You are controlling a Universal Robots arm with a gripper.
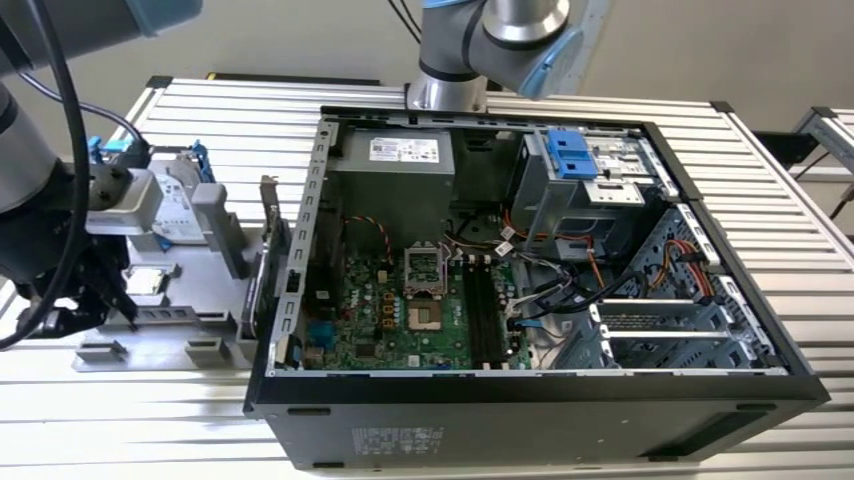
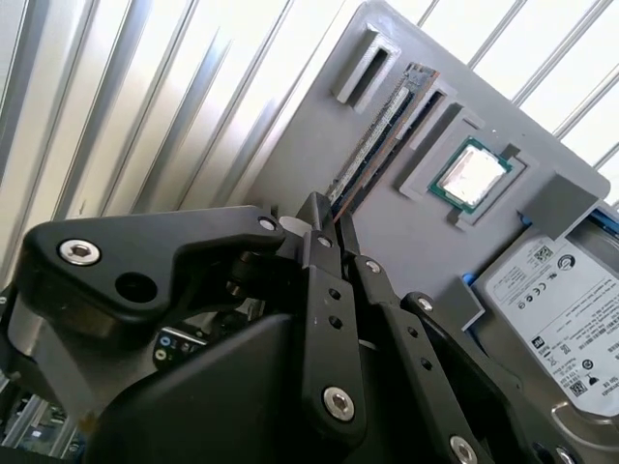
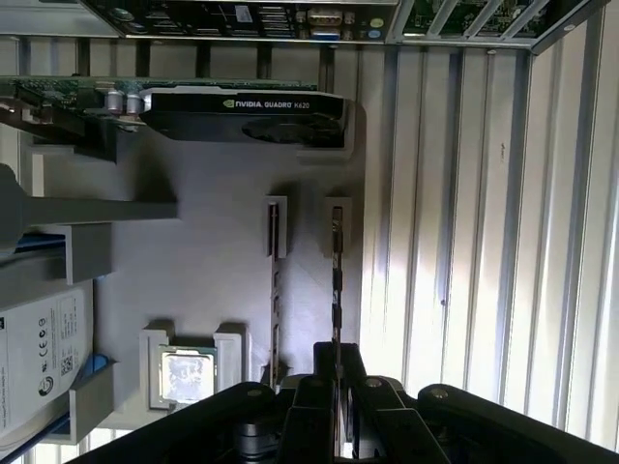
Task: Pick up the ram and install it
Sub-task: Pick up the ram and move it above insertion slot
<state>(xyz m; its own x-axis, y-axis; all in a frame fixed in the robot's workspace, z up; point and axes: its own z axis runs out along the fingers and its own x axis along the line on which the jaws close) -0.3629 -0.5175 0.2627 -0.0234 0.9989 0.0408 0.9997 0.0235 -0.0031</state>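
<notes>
**Surroundings.** A tray [image 1: 200, 300] is set on a table [image 1: 774, 200], just beside a case [image 1: 534, 400] on the exterior view's left. A card [image 3: 242, 106] is stood on edge at the tray's case-side end. A second stick [image 3: 274, 290] is seated in the slot next to the ram, close beside the gripper's path.

**Gripper and ram.** In both wrist views the gripper [image 2: 331, 215] is seen lowered over the tray, its two fingers drawn together onto one end of the ram [image 2: 382, 130]. The ram [image 3: 337, 271] is held on edge, lifted clear of its tray slot, above two raised end blocks.

**Containers.**
- Tray: holds the second stick, a CPU [image 2: 471, 177] in a square recess, a drive [image 2: 556, 309] and the card.
- Case: lid off, lying on its side; a board [image 1: 387, 310] with long black slots [image 1: 483, 310], cables and a blue-fronted bay are seen inside.

**Materials.**
- Tray: matt grey, moulded.
- Table: ribbed bright metal slats.
- Gripper: black, bolted linkages.
- Ram: thin, dark, flat.
- CPU: shiny metal cap on a green rim.
</notes>
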